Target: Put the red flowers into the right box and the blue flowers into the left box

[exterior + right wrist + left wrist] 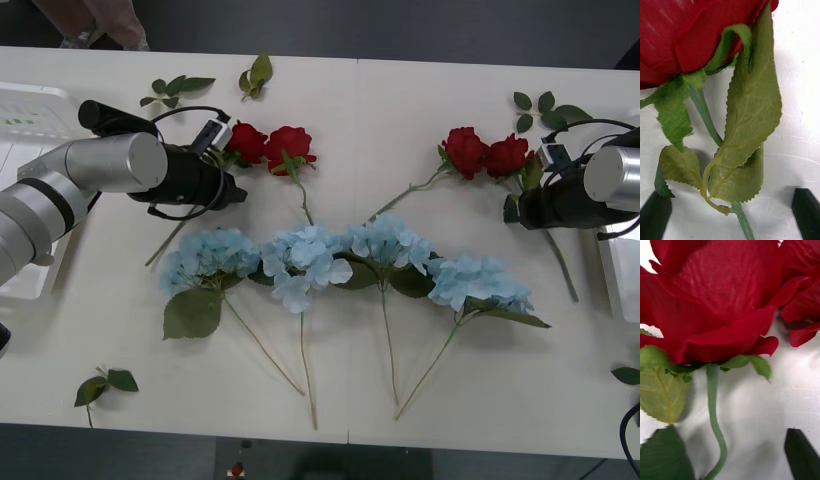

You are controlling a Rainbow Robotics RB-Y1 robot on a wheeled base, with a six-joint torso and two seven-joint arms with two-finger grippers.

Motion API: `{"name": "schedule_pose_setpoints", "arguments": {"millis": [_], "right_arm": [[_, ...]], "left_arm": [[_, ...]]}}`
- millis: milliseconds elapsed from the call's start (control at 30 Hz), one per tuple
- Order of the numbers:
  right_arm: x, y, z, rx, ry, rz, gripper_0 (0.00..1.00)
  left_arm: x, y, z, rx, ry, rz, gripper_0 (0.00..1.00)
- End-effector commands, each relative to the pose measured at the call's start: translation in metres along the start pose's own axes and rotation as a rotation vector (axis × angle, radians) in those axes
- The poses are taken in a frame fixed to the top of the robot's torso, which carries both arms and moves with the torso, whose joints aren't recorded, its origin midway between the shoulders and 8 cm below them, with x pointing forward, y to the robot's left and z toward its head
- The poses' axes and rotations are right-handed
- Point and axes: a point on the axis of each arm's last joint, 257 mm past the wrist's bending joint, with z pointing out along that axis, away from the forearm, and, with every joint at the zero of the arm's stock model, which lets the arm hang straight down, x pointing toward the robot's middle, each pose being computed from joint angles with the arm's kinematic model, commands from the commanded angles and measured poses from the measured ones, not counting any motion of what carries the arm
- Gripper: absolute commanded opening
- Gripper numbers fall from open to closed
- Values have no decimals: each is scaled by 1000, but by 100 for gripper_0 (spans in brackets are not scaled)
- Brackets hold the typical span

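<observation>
Two red flowers (247,142) (290,148) lie left of centre at the back of the table, and two more (466,150) (507,155) lie toward the right. My left gripper (232,188) sits low beside the left pair. In the left wrist view it is open (730,453), with a rose stem (713,416) between its fingers. My right gripper (512,208) is just under the right pair, open (730,213) around a leafy rose stem (705,116). Several blue flowers (305,260) lie in a row across the middle. The left box (25,110) is partly behind my left arm. The right box (620,275) is cut off by the picture's edge.
Loose green leaf sprigs lie at the back left (175,88) (256,75), the back right (545,108), the front left (105,385) and the right edge (628,375). The hydrangea stems reach toward the table's front edge (350,435).
</observation>
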Motion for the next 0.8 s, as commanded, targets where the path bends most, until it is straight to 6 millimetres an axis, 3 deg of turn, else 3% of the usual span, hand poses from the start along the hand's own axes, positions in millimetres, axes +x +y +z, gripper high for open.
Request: {"name": "schedule_pose_setpoints", "arguments": {"millis": [33, 67, 100, 200, 267, 533, 800], "right_arm": [[-23, 3, -8, -1, -38, 22, 29], [-21, 3, -7, 0, -36, 24, 20], [-21, 3, -7, -2, -36, 26, 8], [-21, 4, -7, -2, -35, 28, 0], [-21, 4, -7, -2, -34, 31, 0], [-32, 6, -15, -5, -25, 17, 0], [-64, 8, -51, -19, -61, -20, 0]], "left_arm": [[-21, 6, -6, -1, -35, -47, 31], [-20, 7, -6, 0, -33, -55, 25], [-18, 8, -6, 2, -32, -68, 13], [-19, 9, -6, -1, -34, -66, 4], [-19, 10, -6, -5, -36, -63, 0], [-21, 14, -7, -17, -43, -57, 0], [-28, 22, -12, -24, -64, -67, 0]]}}
